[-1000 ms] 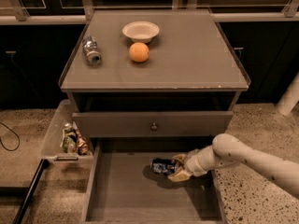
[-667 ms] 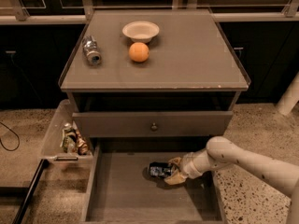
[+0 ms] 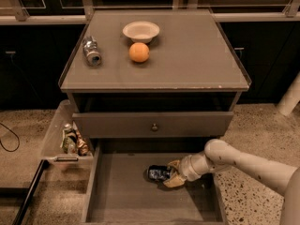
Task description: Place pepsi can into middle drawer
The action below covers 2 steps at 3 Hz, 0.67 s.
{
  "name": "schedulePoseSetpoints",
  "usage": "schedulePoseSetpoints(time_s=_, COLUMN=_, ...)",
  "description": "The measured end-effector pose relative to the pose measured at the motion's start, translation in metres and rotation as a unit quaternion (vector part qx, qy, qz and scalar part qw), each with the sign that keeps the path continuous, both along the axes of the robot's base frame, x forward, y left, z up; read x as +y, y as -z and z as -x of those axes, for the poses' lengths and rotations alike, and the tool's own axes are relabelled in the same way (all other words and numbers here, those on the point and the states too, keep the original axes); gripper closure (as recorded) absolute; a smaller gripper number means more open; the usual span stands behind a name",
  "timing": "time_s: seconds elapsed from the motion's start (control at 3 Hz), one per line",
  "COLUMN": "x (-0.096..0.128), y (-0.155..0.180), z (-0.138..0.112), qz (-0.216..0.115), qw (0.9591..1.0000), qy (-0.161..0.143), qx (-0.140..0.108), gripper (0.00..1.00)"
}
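The pepsi can [image 3: 158, 173], dark blue with silvery markings, lies on its side low in the open middle drawer [image 3: 122, 196], right of centre, at or just above the floor. My gripper [image 3: 169, 173] reaches in from the right on a cream arm. Its tan fingers [image 3: 174, 165] are opening around the can's right end, one above and one below. The drawer is pulled out at the bottom of the cabinet, and its floor is bare apart from the can.
The drawer above shows a grey front with a small round knob [image 3: 153, 125]. On the cabinet top [image 3: 197, 55] are a silver-grey can [image 3: 92, 51], an orange [image 3: 139, 52] and a white bowl [image 3: 141, 31]. A clear bin of small items [image 3: 70, 137] hangs at the left.
My gripper has carried the pepsi can a little to the left and lower into the drawer. Since 0.7 s ago it has hardly moved.
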State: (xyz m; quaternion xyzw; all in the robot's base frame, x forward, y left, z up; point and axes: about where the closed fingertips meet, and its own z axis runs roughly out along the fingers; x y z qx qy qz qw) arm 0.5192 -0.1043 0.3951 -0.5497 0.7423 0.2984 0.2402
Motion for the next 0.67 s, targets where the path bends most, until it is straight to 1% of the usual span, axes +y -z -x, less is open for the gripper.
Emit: schedulePoseSetpoints(time_s=0.67, x=0.0001, y=0.0001, z=0.0000, qz=0.000, qw=1.0000, qy=0.000, qx=0.000, gripper=0.34)
